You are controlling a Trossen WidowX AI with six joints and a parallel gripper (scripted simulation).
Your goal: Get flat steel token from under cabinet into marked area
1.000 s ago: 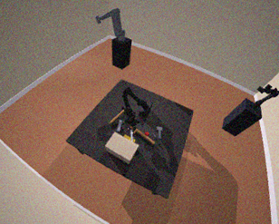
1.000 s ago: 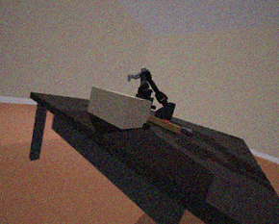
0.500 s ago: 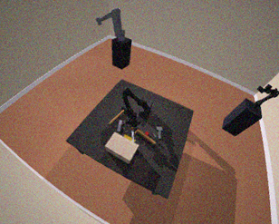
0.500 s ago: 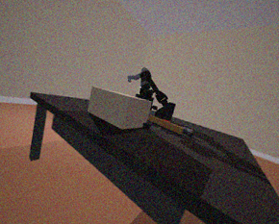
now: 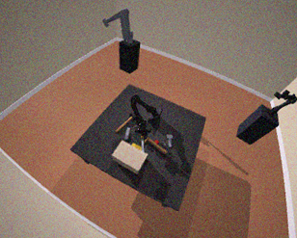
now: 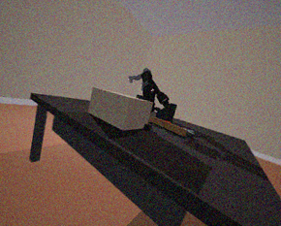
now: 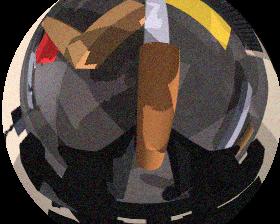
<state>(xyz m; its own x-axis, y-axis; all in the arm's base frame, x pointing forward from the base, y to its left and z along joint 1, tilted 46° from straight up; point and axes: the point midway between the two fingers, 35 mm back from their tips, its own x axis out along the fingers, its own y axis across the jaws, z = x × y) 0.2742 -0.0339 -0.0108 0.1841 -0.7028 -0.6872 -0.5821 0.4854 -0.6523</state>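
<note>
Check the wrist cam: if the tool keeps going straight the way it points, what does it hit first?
The tool is shut on a brown wooden handle. Straight ahead lies the handle's grey metal end, then the front of the beige cabinet; depth is unclear.

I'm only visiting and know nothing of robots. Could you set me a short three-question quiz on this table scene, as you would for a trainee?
1. True or false: the gripper is shut on a wooden-handled tool.
2. What colour is the marking strip seen in the wrist view?
3. The cabinet is: A) beige, B) blue, C) green.

Key: 1 true; 2 yellow; 3 A.
</note>
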